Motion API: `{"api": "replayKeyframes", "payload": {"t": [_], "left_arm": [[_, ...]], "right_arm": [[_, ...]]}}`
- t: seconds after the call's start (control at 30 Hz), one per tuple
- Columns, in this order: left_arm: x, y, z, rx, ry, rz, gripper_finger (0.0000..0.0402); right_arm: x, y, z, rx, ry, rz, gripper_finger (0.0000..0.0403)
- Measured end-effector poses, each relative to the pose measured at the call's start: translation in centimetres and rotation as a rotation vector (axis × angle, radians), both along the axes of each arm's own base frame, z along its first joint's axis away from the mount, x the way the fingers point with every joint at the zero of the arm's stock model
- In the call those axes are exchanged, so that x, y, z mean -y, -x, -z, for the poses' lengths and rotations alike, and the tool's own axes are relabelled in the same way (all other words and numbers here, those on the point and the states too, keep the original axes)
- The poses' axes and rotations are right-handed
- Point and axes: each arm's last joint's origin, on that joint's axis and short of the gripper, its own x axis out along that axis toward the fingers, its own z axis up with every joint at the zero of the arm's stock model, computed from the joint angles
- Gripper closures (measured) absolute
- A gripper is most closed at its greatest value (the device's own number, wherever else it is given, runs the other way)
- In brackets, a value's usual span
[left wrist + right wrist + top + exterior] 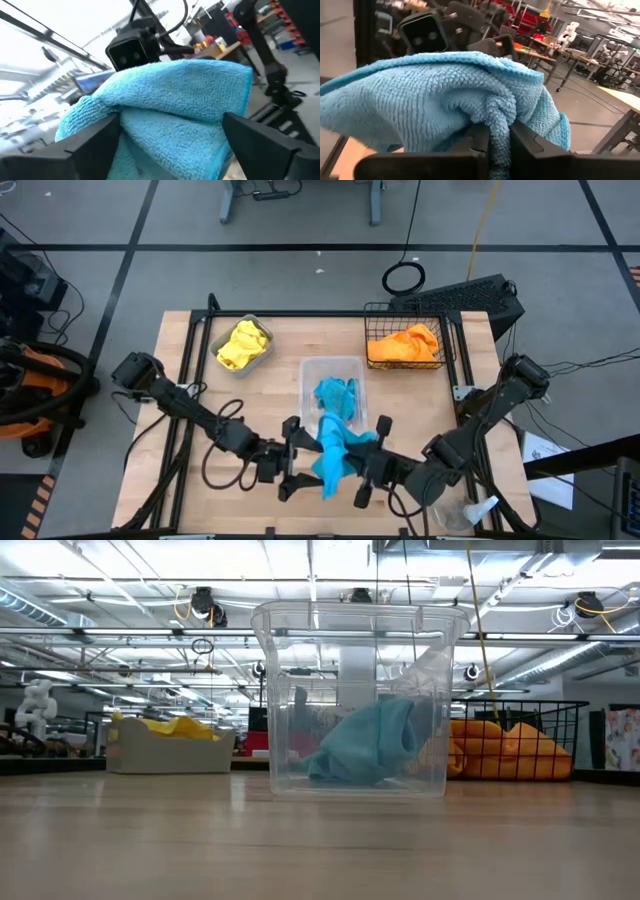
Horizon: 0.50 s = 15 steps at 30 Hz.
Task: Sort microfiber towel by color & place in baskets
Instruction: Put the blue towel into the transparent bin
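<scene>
1. Because the sky-blue fuzzy microfiber towel [333, 448] is soft, light and limp, it will sag and fold wherever it is unsupported, so a pinch on a gathered fold near its middle should hold better than one on a loose corner; this is a judgement from how it drapes.
2. The left claw [287, 471], high over the near part of the wooden bench [180, 360], stands spread wide, its fingers [95, 145] on either side of the cloth without pressing it.
3. Between the two claws hangs that blue towel, lifted off the bench; its long axis runs from the near edge away toward the clear plastic rectangular tub [308, 370], its far end reaching the tub's near rim.
4. The right claw [368, 467] is pressed nearly together, pinching a bunched fold of the towel, as its wrist view shows [495, 142].
5. Beyond the claws, the tub already holds a second blue towel [365, 745].
6. Farther from the left claw sits the grey metal rectangular bin [262, 360] with yellow cloth [242, 343].
7. Farther from the right claw, the black wire-mesh basket [372, 315] holds orange cloth [405, 343].
</scene>
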Motion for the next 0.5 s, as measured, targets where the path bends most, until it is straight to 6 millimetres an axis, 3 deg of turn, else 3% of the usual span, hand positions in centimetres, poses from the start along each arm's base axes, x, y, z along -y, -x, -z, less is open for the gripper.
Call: {"api": "replayKeyframes", "payload": {"t": [0.2, 0.5], "left_arm": [[-0.1, 0.1, -0.1, 0.019, -0.054, -0.124, 0.0005], [-1.0, 0.0, -0.2, -0.004, -0.144, -0.421, 0.0004]], "right_arm": [[1.6, -1.3, -0.8, 0.078, -0.06, 0.056, 0.0352], [4.7, -3.2, -1.2, 0.122, -0.125, 0.109, 0.0326]]}}
